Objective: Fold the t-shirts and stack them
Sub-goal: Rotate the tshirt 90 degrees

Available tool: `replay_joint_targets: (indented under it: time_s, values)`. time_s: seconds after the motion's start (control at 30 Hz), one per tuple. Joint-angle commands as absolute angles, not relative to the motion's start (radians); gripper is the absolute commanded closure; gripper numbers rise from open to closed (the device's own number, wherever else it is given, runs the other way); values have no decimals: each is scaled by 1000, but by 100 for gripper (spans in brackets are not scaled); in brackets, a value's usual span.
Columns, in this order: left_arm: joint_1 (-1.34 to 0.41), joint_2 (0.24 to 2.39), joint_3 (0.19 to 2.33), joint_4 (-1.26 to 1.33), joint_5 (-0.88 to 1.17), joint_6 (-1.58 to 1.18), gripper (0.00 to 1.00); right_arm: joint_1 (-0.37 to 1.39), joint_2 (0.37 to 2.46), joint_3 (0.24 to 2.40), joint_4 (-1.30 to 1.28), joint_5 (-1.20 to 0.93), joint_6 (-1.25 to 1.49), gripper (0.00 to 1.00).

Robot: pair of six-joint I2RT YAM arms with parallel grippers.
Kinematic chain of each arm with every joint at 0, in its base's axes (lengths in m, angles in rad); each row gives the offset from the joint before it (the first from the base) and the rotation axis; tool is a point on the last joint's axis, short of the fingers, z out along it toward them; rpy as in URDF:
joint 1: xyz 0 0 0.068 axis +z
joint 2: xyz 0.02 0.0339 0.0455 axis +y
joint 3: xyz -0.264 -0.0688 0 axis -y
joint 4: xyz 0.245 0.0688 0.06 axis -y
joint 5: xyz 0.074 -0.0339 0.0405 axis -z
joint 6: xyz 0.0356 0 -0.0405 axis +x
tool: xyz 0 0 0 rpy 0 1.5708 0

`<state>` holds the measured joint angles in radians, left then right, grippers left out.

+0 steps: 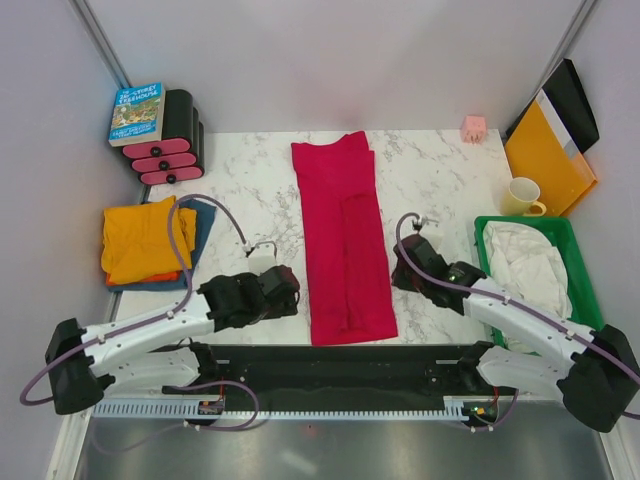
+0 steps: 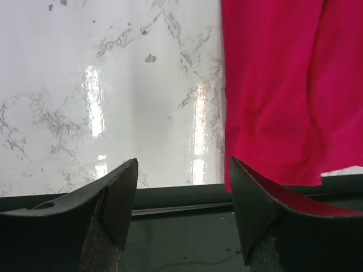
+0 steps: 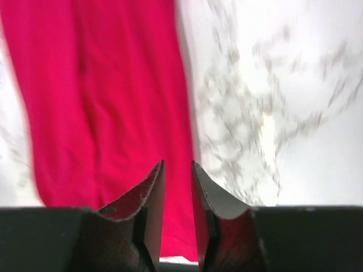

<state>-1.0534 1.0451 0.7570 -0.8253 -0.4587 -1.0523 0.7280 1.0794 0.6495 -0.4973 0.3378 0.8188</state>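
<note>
At table centre: crimson red t-shirt [image 1: 343, 250] lies folded lengthwise into a long strip; cross-folds and stacking judged outstanding.
Left stack: orange t-shirt [image 1: 140, 240] folded atop dark blue t-shirt [image 1: 204, 225].
Left gripper [image 2: 182, 163]: fingers spread, empty, beside the strip's near corner.
Right gripper [image 3: 177, 165]: fingers nearly together, slim gap, nothing pinched.

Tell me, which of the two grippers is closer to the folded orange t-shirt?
Left. The left gripper sits just right of the orange t-shirt, toward the near edge; the right gripper is across the red t-shirt, farther right.
</note>
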Motion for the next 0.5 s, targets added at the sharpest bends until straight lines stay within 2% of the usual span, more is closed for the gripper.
replay_joint_targets:
  time_s: [0.0,0.13,0.23,0.3,0.47]
  values:
    - [-1057,910,758,-801,-519,-964,28,726,1054,828,-529,479,646,69]
    - [-1058,795,681,-744,-508,-962,30,761,1032,830,-491,483,545,71]
    - [-1058,684,615,-683,-528,-927,29,833,970,831,-502,670,488,71]
    - [-1058,655,585,-654,-500,-873,29,844,947,830,-512,693,462,70]
    - [-1072,810,566,-589,-341,-961,29,848,914,809,-572,698,506,70]
